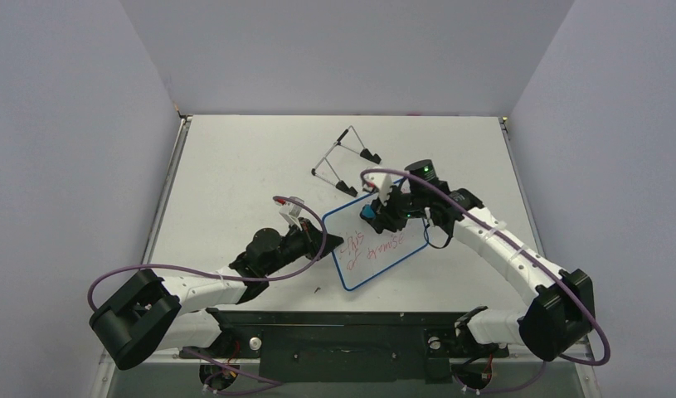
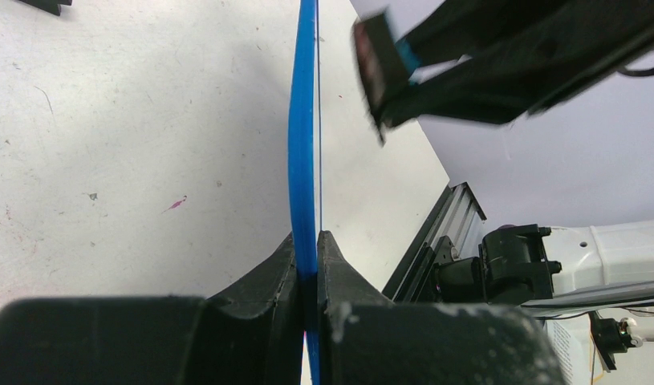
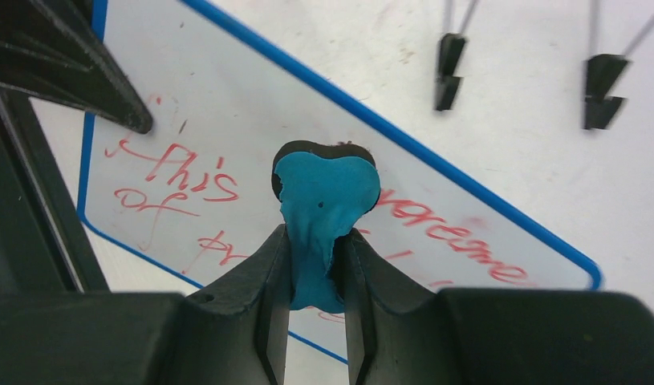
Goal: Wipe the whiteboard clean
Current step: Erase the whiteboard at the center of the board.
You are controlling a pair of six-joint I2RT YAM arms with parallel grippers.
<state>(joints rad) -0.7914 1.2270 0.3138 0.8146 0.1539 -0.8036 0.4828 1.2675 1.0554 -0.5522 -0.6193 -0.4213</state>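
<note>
Blue-rimmed whiteboard (image 1: 376, 245) is held up centre-right above the surface (image 1: 235, 166), turned corner-on to you, w/ red writing ("This" is legible) across its face. Your left fingers (image 1: 320, 239) are clamped on the board's left rim; the wrist view shows the blue edge pinched tight btwn both tips, board seen edge-on. Your right fingers (image 1: 382, 214) are closed on a small blue eraser (image 3: 323, 200), gripping its narrow waist w/ the wide head sticking out past the tips. That head is over the board's face near the far rim, in the middle of the writing; can't tell if it's touching or just above. Just beyond the board a wire stand (image 1: 344, 162) w/ black feet lies on the surface, apart from it. You've got purple cables (image 1: 193, 269) looping off both arms. The board isn't lying flat on the surface.
</note>
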